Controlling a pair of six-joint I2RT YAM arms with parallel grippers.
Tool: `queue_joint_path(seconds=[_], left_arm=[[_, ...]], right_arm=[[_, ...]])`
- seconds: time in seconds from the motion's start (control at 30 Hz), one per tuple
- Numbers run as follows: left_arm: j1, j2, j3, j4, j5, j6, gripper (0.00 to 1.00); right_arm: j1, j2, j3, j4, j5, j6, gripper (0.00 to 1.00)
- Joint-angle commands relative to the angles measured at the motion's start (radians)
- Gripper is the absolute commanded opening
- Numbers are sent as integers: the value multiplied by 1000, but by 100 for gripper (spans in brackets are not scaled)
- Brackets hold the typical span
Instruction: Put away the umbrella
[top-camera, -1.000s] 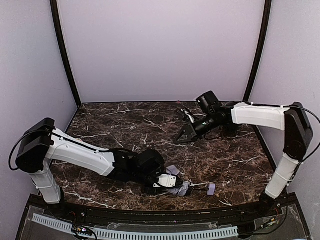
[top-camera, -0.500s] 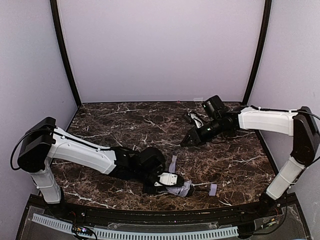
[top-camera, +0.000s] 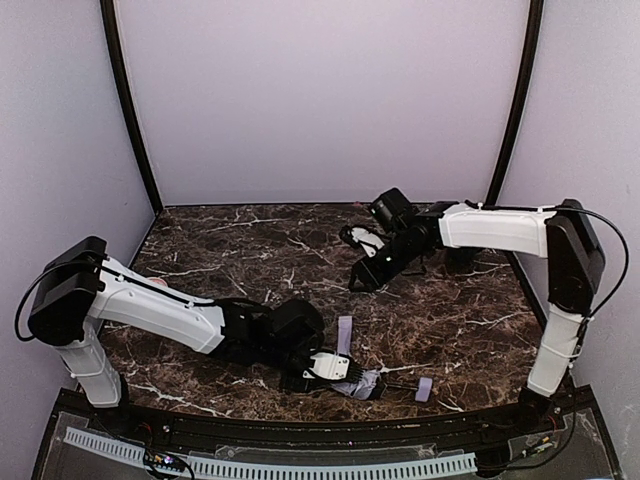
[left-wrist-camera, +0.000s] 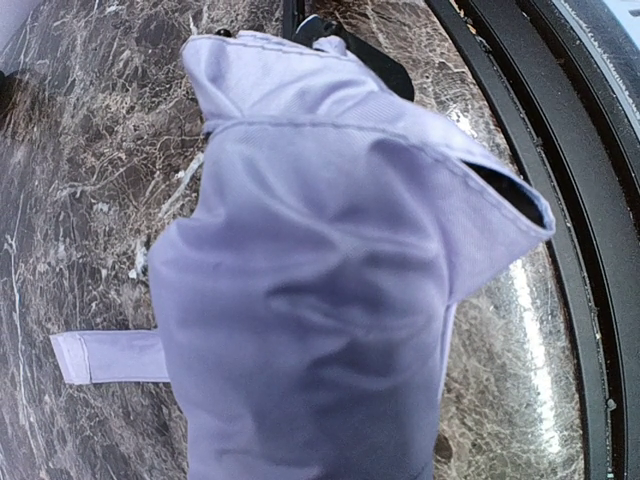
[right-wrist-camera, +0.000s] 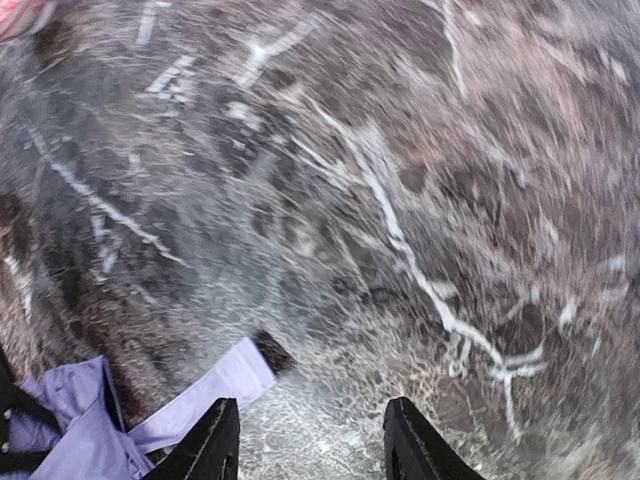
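The left hand (top-camera: 328, 367), low on its outstretched arm, clenches the umbrella (top-camera: 362, 383), a crumpled lavender bundle at the desk's (top-camera: 240, 245) near edge. The right hand (top-camera: 362, 278) hovers well apart, released and empty, tilted downward.

1) folded fabric umbrella (left-wrist-camera: 320, 300): pale lavender outside, plain; blk lining at the open fold.
2) flat closure strap (left-wrist-camera: 105, 357): same lavender.
3) small handle knob (top-camera: 424, 388): lavender.
4) marble-look table top (top-camera: 250, 250): dk brown/blk, irregular white veining, glossy.
5) enclosure walls (top-camera: 320, 100): pale lilac, plain.
6) corner posts (top-camera: 128, 110): blk.
7) robot arms (top-camera: 160, 305): white shells, blk joints and wrists.
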Motion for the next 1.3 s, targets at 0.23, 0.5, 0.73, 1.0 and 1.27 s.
queue_joint_path(seconds=[0.23, 0.5, 0.73, 1.0, 1.27], left_arm=[[-5, 99, -54, -290, 89, -48, 0], [-5, 97, -64, -286, 92, -46, 0], [-5, 98, -67, -282, 90, -49, 0], [-5, 94, -81, -283, 85, -47, 0], [-5, 66, -52, -307, 132, -59, 0]], right_arm=[[160, 116, -38, -23, 418, 403, 59], [219, 131, -102, 90, 313, 533, 60], [269, 161, -99, 134, 260, 568, 48], [242, 88, -189, 262, 216, 572, 0], [149, -51, -358, 632, 53, 503, 0]])
